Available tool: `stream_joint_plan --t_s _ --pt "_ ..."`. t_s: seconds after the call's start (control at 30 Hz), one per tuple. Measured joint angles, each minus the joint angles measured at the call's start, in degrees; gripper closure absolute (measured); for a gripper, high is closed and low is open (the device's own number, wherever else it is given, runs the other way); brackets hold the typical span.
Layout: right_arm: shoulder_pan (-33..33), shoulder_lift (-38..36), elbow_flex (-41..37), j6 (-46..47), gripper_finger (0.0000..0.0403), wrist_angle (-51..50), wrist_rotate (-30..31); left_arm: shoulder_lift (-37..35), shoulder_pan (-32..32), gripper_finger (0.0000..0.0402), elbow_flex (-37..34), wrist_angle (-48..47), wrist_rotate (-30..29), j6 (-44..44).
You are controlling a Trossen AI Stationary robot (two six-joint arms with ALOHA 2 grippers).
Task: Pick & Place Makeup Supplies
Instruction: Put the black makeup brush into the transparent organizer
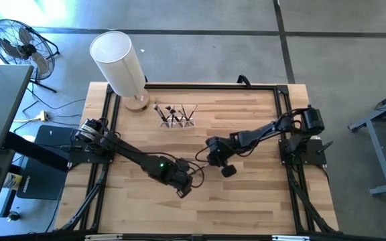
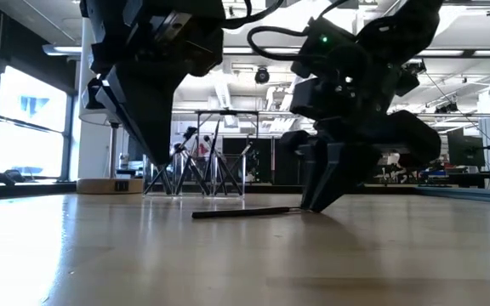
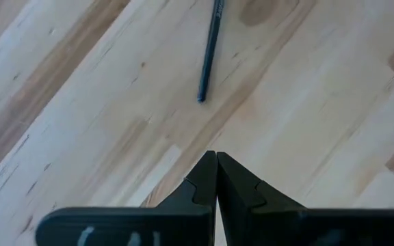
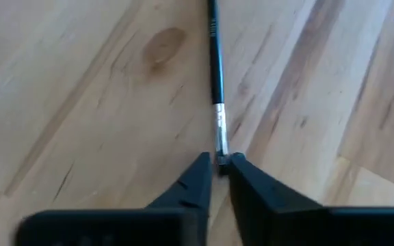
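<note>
1. I see one dark brush [image 4: 215,75] lying flat on the wooden table [image 1: 246,201], out in the open middle, well apart from the clear holder [image 1: 177,119] at the far edge.
2. My right claw [image 4: 217,164] is down on the brush's silver-banded end; its two fingers pinch that end between their tips, touching the table there.
3. In the low view the brush [image 2: 245,212] stretches along the wood from that claw [image 2: 317,204] toward the other arm.
4. My left claw [image 3: 216,167] hangs just above the table near the brush's other end [image 3: 209,51]; its fingers are pressed together with nothing between them, and the brush tip lies apart from them.
5. From above, the left claw [image 1: 185,191] sits nearer the front edge than the holder, the right claw [image 1: 214,159] beside it.
6. The other brushes [image 1: 174,115] stand upright and crossed in the holder.
7. A tall white cylinder [image 1: 118,63] on a wooden base stands just beside the holder, at the table's far corner.
</note>
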Motion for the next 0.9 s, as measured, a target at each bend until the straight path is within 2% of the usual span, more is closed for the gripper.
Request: stream_joint_plan --t_s 0.1,0.33,0.5,0.67,0.9 --pt "0.24 0.02 0.07 -0.93 0.0394 -2.05 1.01 0.0 0.07 0.0401 0.0 0.09 -0.37 -0.07" --pt "1.27 -3.25 -0.2 2.16 0.0401 -5.29 4.53 0.0 2.4 0.0401 -0.02 3.08 1.25 3.57" --pt "1.16 -8.01 -0.59 3.74 0.0402 -12.66 6.6 0.0 4.67 0.0396 -0.02 9.26 -1.72 7.16" --pt "1.08 -11.37 -0.61 4.89 0.0402 -18.58 6.93 0.0 6.32 0.0353 -0.02 15.96 -1.8 13.46" --pt "1.8 -16.24 -0.46 8.27 0.0403 -19.81 6.59 1.36 7.63 0.0274 -0.12 22.48 -1.79 23.14"
